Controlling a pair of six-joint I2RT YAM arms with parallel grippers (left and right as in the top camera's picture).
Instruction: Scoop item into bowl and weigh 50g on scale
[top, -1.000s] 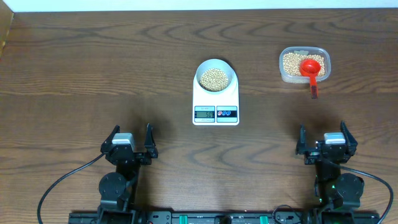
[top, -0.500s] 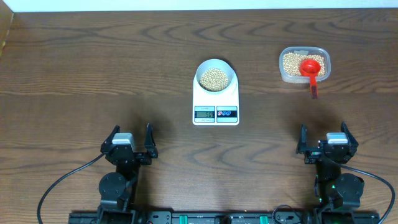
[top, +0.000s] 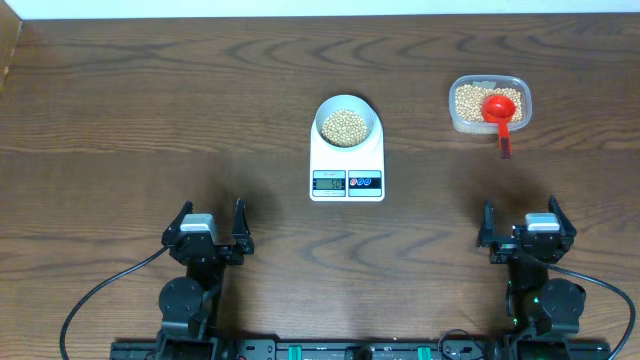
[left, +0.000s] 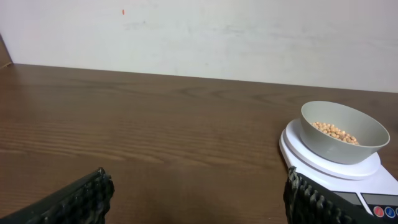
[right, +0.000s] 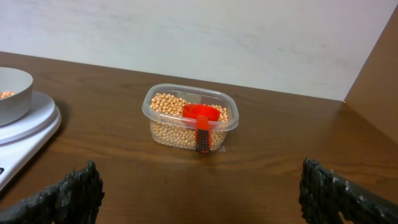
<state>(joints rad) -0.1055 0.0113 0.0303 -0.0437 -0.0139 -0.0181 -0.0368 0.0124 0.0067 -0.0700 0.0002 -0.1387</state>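
Overhead — small round tan-yellow beans (top: 346, 126) heap in the pale bowl (top: 373, 121).

Top-down overhead; low wrists; shared scale (top: 347, 160)

Nothing can be read: the display (top: 329, 182) on the scale (top: 347, 160), mid-frame, shows digits too small to make out.

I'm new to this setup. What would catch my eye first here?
The pale bowl of tan beans sitting on the white scale at mid-table stands out first. Next comes the bright red scoop resting in the clear tub of beans at the far right.
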